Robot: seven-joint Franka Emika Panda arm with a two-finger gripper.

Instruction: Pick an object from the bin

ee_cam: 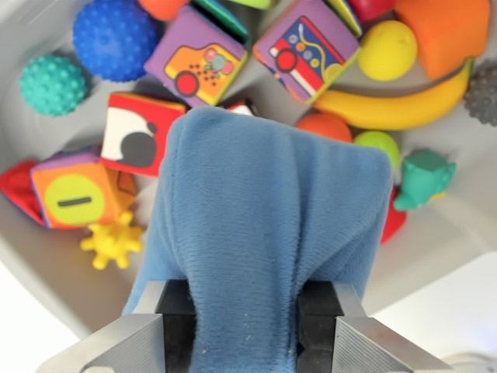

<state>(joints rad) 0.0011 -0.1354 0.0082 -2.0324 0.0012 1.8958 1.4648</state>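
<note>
**Cloth clamped in tool above the bin**

Wrist view: the tool (247, 322) is clamped on a blue cloth (268, 225), which drapes over the bin (31, 264) and hides its middle. Risk: the soft fabric could slip from the pads, or its hanging end could drag the banana (396, 105) or blocks (198, 58). Toys crowd the bin; open room lies at the lower-right rim.
</note>
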